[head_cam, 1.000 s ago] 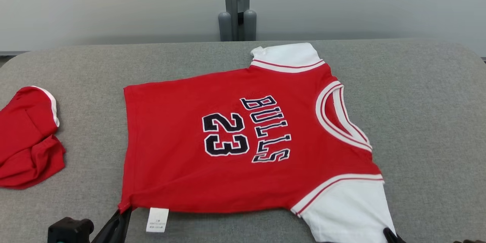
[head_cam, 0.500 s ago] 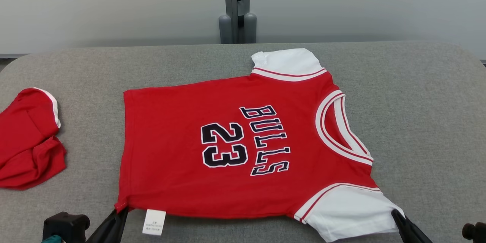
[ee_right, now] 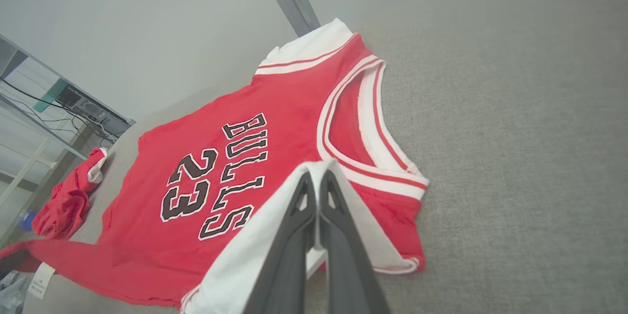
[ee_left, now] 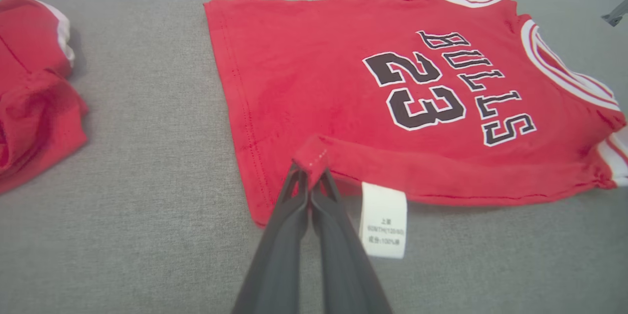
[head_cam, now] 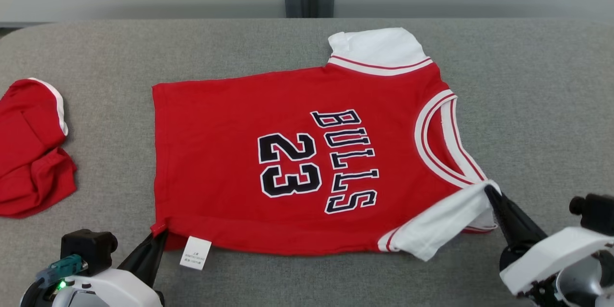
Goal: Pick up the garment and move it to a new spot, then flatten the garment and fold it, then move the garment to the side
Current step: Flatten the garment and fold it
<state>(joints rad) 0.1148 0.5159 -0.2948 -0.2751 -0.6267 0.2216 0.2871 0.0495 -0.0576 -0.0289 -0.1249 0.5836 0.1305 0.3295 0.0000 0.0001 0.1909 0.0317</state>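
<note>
The garment (head_cam: 288, 163), a small red jersey with white sleeves, lay spread print-side up near the middle of the grey tabletop (head_cam: 527, 105), its hem toward the robot's left and its neck toward the right. The left hand (ee_left: 310, 169) had its fingers pressed together on the near hem corner, pinching a fold of red cloth raised off the surface, just beside the white label (ee_left: 383, 221). The right hand (ee_right: 318, 179) was likewise closed, pinching the near white sleeve (head_cam: 441, 220), which was lifted and drawn in over the red shoulder beside the neck opening. The far sleeve (head_cam: 379, 48) lay flat.

The cloth looked thin, light and limp. It would probably sag between the two holds and crease rather than keep a shape, and drag on the felt-like tabletop rather than slide. Stitched edges seemed the best places to take hold: hem corners, sleeve cuffs, the banded neck.

A second red garment (head_cam: 29, 148) lay crumpled well apart, at the tabletop's left edge. Both garments rested straight on the tabletop, in no tray or basket
</note>
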